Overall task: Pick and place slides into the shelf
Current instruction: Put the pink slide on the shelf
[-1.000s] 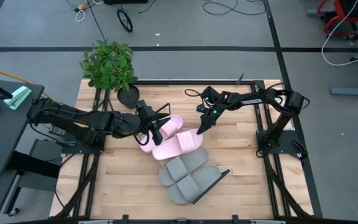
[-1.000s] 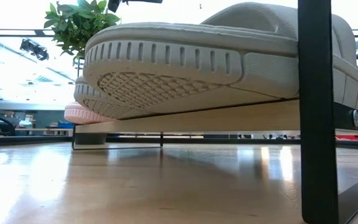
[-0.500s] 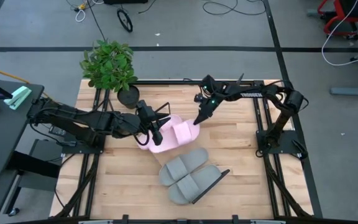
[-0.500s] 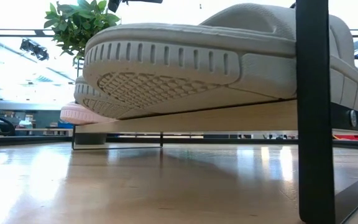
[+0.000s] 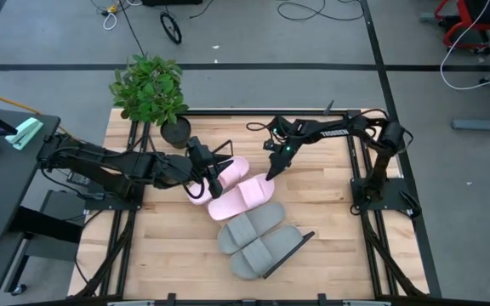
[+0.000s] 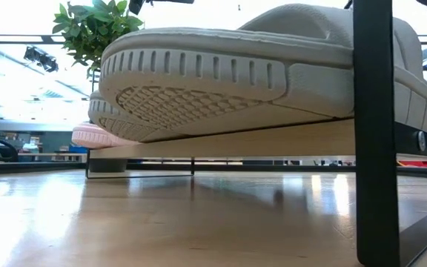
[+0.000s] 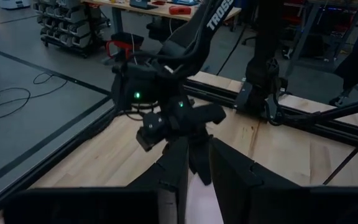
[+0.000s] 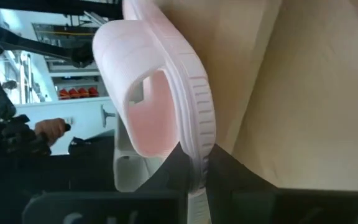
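Note:
Two grey slides (image 5: 258, 238) lie side by side on the light-wood shelf (image 6: 273, 141), filling the low view (image 6: 236, 67). Two pale pink slides lie just beyond them. My right gripper (image 5: 270, 174) is shut on the end of the nearer pink slide (image 5: 243, 197), which lies beside the grey pair. My left gripper (image 5: 213, 180) is part open above the farther pink slide (image 5: 226, 172). The low view shows one pink slide's end (image 6: 95, 136) past the grey soles, at the level of the shelf board. My left gripper holds nothing; a pale pink strip (image 7: 199, 198) of a slide shows beyond its two parted fingers. It comes from the table's left, slanting down. Which part of the slide this is, the fingers hide. My right gripper pinches the nearer pink slide by the ribbed rim of its sole (image 8: 196, 177) at the end toward the table's right, reaching from the far right and slanting down. Whether that end is lifted off the surface I cannot tell.
A potted plant (image 5: 149, 89) stands at the table's far left corner. The shelf's dark wire frame (image 6: 376, 133) rises close to the low camera. Bare wood lies at the table's right (image 5: 321, 212) and near left.
My right gripper raised the nearer pink slide's end toward the far edge, tipping the slide up against the other pink one. It then lowered it again, and the slide lies about where it was a second ago. My left gripper kept still.

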`<act>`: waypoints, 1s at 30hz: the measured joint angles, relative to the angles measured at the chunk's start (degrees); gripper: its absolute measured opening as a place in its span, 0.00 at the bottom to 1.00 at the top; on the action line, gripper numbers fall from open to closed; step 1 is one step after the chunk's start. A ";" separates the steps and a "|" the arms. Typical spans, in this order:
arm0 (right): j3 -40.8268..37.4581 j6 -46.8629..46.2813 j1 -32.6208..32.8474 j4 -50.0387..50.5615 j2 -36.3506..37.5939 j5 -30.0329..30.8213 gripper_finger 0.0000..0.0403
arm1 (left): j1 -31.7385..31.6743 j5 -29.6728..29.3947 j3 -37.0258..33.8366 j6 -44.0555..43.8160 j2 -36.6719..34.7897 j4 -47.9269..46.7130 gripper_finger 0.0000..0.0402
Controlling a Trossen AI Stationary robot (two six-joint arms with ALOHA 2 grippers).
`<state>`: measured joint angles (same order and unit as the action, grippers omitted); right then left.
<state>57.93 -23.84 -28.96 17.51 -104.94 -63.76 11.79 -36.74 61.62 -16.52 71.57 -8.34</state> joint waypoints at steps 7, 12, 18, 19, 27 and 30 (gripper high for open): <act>0.00 1.05 0.98 -1.38 -1.95 0.83 0.08 | 0.00 -0.01 0.01 -0.34 0.00 0.00 0.18; 0.00 -0.06 1.08 -4.37 -1.78 0.86 0.10 | 0.00 -0.01 0.01 -0.32 0.00 0.01 0.18; 0.00 -0.15 2.02 -6.95 -1.74 1.25 0.10 | -0.11 -0.01 0.01 -0.34 0.00 0.04 0.17; 0.00 0.14 2.16 -6.95 -1.71 1.67 0.11 | -0.11 -0.01 0.01 -0.38 0.00 0.04 0.17; 0.00 3.11 2.18 -6.95 -1.69 5.21 0.19 | -0.11 -0.01 0.01 -0.41 0.00 0.02 0.19; 0.00 4.37 2.25 -6.98 -1.67 5.33 0.22 | -0.11 -0.01 0.01 -0.41 0.00 0.04 0.18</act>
<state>57.93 -19.47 -26.71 10.54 -106.61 -58.42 11.68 -36.75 61.63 -16.93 71.57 -8.29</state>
